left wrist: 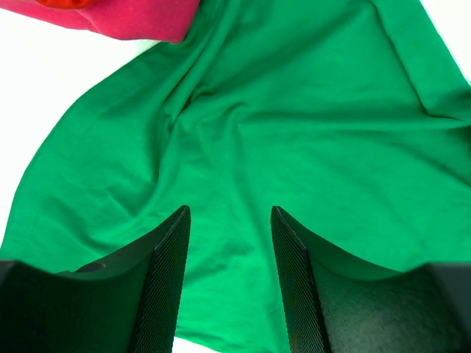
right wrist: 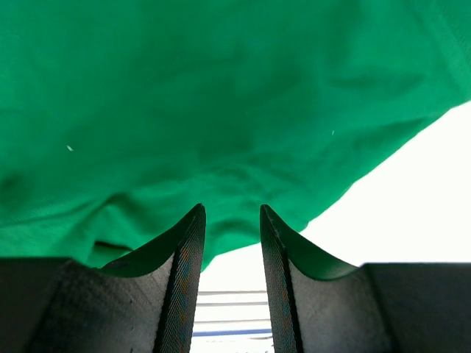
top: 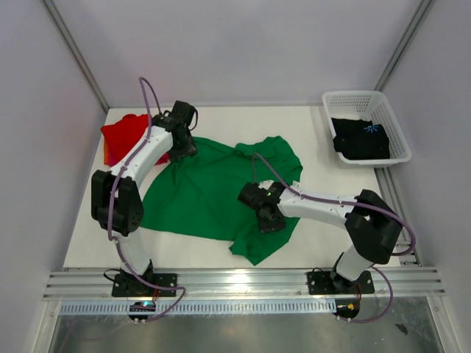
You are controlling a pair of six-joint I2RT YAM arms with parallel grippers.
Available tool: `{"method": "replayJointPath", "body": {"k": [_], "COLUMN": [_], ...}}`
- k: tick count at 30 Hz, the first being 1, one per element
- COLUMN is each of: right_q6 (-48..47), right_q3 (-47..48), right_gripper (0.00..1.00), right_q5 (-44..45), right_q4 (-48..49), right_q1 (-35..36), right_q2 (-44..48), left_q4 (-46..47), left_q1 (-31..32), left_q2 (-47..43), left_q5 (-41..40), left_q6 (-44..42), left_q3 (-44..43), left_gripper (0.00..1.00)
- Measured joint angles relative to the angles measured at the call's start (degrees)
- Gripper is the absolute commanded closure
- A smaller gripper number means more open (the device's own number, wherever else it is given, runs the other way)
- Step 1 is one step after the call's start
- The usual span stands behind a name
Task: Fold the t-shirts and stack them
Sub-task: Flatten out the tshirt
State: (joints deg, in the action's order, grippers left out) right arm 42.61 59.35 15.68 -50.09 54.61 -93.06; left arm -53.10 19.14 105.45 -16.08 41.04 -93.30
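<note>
A bright green t-shirt (top: 210, 187) lies spread and creased in the middle of the table. My left gripper (top: 183, 148) hovers over its far-left part, open, with green cloth (left wrist: 294, 110) showing below and between the fingers (left wrist: 229, 213). My right gripper (top: 270, 220) is open over the shirt's near-right part, with the cloth's edge (right wrist: 221, 110) just beyond the tips (right wrist: 232, 209) and nothing between them. A red t-shirt (top: 122, 133) sits folded at the far left, with a magenta-pink one (left wrist: 132, 20) under it. A black t-shirt (top: 359, 138) with a small blue print lies in the basket.
The white lattice basket (top: 396, 129) stands at the far right corner. Grey walls close in the table on three sides. A metal rail (top: 243, 283) carrying both arm bases runs along the near edge.
</note>
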Motion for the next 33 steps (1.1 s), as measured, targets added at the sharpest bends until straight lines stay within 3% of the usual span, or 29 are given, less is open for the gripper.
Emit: {"method": "replayJointPath", "body": {"k": [14,33], "right_q6": [5.62,16.15], "right_q3": [-6.58,-15.32], "right_gripper": [0.6,0.56], "right_q5": [-7.3,-16.5], "right_q4": [6.1,11.02], "right_q1": [-1.27,-13.11], "right_q2": [1.27,7.96], "left_q4": [-2.34,-4.57], "left_q1": [0.0,0.0], "left_q2": [0.0,0.0], "left_q5": [0.02,0.24], "left_q6": [-1.16,-2.62], "left_q3": [-3.19,-11.15], "left_gripper": [0.5,0.49]}}
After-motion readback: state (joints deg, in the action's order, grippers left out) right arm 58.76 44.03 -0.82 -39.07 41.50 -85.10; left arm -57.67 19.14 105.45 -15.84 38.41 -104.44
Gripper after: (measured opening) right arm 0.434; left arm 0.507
